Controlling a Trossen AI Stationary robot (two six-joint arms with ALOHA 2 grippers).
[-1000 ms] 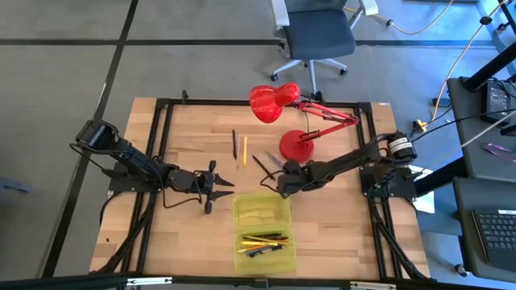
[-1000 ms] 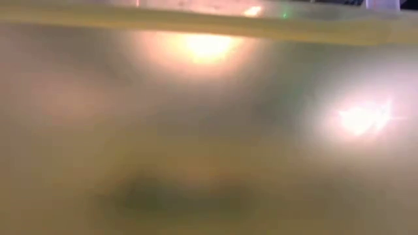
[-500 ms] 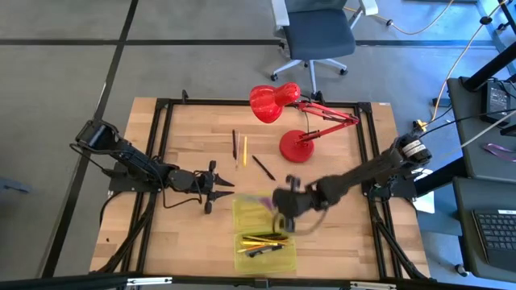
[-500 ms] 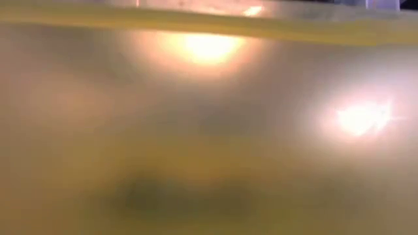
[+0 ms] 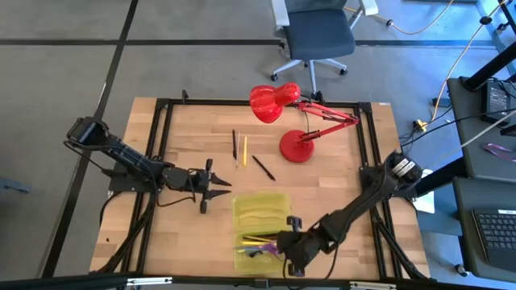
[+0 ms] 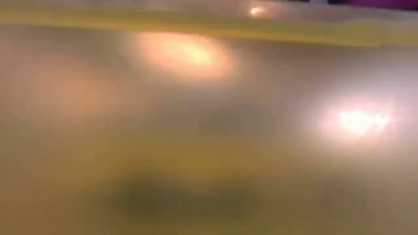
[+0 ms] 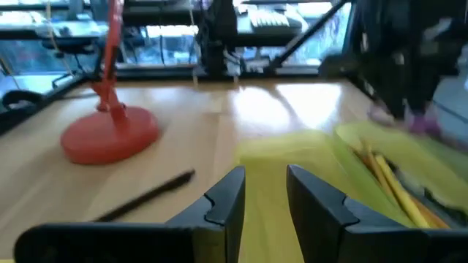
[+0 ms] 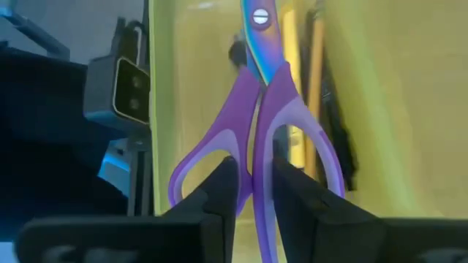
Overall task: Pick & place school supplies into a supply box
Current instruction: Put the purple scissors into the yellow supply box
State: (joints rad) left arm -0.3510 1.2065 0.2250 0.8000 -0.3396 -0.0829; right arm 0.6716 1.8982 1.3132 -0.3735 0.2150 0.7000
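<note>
Scissors (image 8: 265, 124), purple-handled, pinched at the inner handle bars by the right tool (image 5: 284, 248), fingers nearly closed on them, hanging over the box (image 5: 262, 211) half nearer 6 o'clock, among pens (image 5: 260, 238) already inside. Probably light and stiff, smooth plastic handles likely slippery; best held where the two loops meet, away from the iridescent blades. Left tool (image 5: 211, 187) at 9 o'clock of the box, slightly parted, holding nothing. Loose pencils (image 5: 245, 150) toward 12 o'clock near the lamp (image 5: 278, 105). No readable writing or brand anywhere.
</note>
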